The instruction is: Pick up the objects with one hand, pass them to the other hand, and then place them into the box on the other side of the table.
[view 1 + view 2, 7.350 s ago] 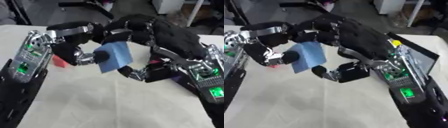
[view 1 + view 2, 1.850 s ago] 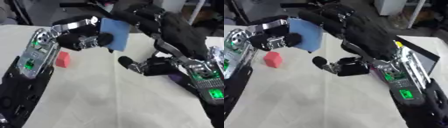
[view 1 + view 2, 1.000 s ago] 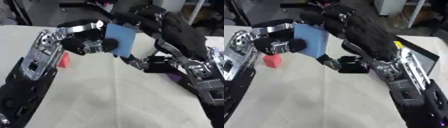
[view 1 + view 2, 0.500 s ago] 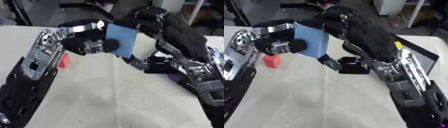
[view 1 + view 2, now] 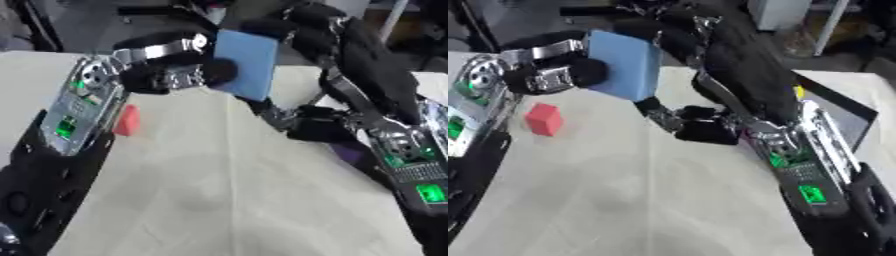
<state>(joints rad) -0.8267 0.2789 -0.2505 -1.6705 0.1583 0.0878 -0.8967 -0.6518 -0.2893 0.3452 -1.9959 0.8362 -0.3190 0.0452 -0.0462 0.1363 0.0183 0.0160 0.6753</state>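
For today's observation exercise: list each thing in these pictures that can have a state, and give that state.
blue block: lifted off the table, held upright.
left hand: fingers curled on the blue block.
right hand: beside the block's lower edge; fingers curled, contact unclear.
red cube: resting on the table, untouched.
box: at the table's right edge, contents hidden.

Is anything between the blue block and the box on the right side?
Yes: the right arm lies between the blue block, held up by the left robot hand, and the dark box at the table's right edge.
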